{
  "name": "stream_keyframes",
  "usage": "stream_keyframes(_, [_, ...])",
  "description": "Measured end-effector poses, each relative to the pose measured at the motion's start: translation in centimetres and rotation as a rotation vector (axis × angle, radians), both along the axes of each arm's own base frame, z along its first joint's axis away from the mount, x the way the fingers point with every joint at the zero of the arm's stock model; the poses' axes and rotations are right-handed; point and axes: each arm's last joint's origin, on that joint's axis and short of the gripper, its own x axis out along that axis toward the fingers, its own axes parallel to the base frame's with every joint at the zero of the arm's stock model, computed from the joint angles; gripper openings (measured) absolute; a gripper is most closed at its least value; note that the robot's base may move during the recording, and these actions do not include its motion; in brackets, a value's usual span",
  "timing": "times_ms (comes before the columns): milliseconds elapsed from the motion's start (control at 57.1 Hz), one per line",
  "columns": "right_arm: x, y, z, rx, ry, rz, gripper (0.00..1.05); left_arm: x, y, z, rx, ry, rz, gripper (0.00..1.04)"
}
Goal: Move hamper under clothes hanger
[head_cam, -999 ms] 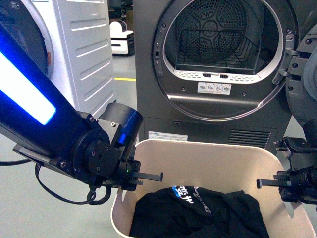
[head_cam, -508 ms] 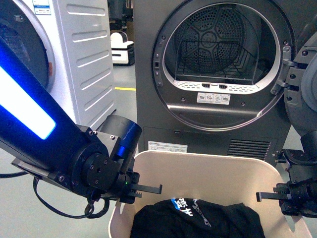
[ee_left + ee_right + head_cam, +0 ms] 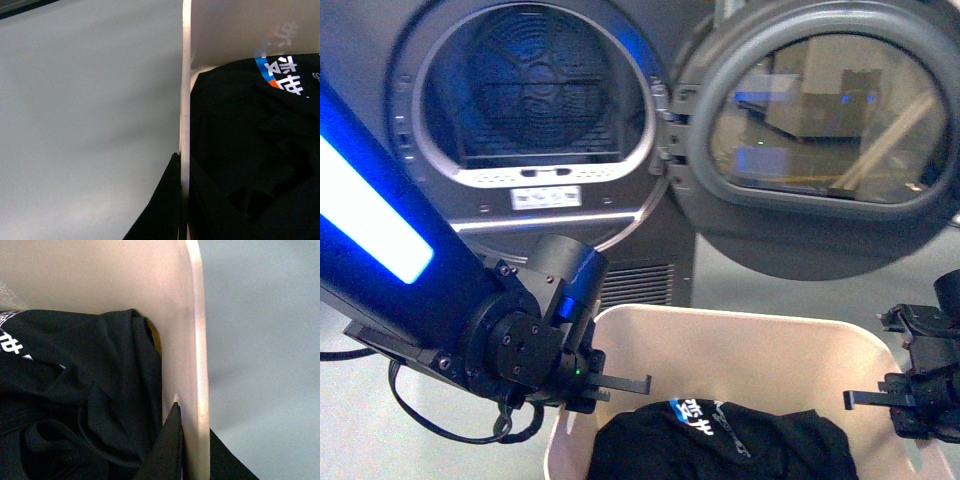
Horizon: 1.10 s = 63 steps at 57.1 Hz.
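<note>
Your left gripper (image 3: 590,378) is clamped on the left rim of the hamper (image 3: 740,340). In the left wrist view you see the thin beige rim running straight between its dark fingers (image 3: 162,215), one on the outer side above the grey floor (image 3: 85,125), while the inner one is hard to separate from the dark cloth behind it. Your right gripper (image 3: 912,402) grips the opposite, right rim in the same way: the right wrist view shows its fingers (image 3: 170,445) on both sides, one pressed to the inner wall and one on the outer side, with the rim squeezed between them. In the front view the hamper stands low between both arms, directly before the dark grey dryer (image 3: 520,120), whose round door (image 3: 820,130) is swung open to the right. Inside the hamper lies a crumpled black garment (image 3: 720,445) with white and blue print, and it reaches the inner wall close to both grippers. The left arm, with its bright blue light strip (image 3: 370,215), comes down from the left edge to the rim
</note>
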Motion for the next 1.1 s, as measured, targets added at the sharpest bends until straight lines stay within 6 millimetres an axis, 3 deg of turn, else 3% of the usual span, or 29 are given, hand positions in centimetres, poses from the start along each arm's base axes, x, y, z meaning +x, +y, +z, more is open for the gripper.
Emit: stream_keyframes(1104, [0.03,0.25,0.46,0.001,-0.011,0.008,0.02,0.07,0.23,0.11,0.005,-0.004,0.010,0.04])
